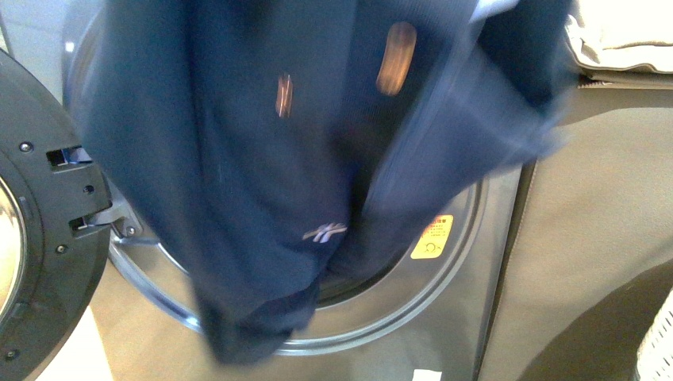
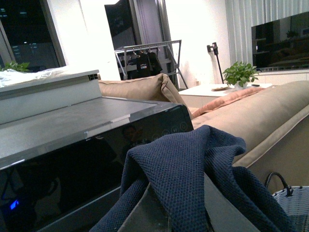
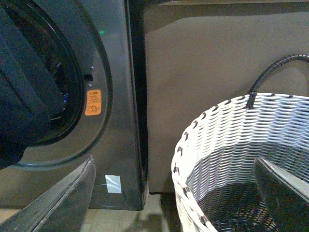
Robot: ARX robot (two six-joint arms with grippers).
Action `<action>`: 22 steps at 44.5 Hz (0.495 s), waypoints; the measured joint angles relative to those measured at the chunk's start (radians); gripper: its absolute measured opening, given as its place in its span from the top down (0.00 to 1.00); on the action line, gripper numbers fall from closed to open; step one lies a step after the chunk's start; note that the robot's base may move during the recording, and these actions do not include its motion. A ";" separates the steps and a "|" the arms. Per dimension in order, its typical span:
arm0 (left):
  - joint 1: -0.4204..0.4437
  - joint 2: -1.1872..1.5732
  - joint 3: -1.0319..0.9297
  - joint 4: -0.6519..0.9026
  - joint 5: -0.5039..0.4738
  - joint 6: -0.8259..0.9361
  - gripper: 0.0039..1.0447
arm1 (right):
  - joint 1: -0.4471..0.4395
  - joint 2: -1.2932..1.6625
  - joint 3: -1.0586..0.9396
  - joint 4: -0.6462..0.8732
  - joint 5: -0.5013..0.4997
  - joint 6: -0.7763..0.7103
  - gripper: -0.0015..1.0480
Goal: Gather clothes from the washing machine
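The dark navy clothes (image 1: pixel 262 159) hang blurred in front of the washing machine (image 1: pixel 492 262), covering most of its round opening; a small white logo shows low on the fabric. The porthole door (image 1: pixel 40 238) stands open at the left. In the left wrist view my left gripper (image 2: pixel 176 212) is shut on the clothes (image 2: pixel 178 164), which drape over both fingers above the machine's black control panel (image 2: pixel 72 169). In the right wrist view my right gripper (image 3: pixel 176 193) is open and empty, by the woven basket's rim. The clothes (image 3: pixel 21 101) hang in front of the washing machine's (image 3: pixel 116 96) opening there.
A white woven basket (image 3: pixel 227 140) with a dark handle stands right of the machine, against a beige-brown sofa side (image 3: pixel 217 53). It also shows in the left wrist view (image 2: pixel 292 203). An orange-yellow sticker (image 1: pixel 432 236) is on the machine front. Beige cushions (image 2: pixel 260 111) lie beyond.
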 joint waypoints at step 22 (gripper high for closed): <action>-0.004 0.206 0.351 -0.154 0.081 -0.124 0.95 | 0.000 0.000 0.000 0.000 0.000 0.000 0.07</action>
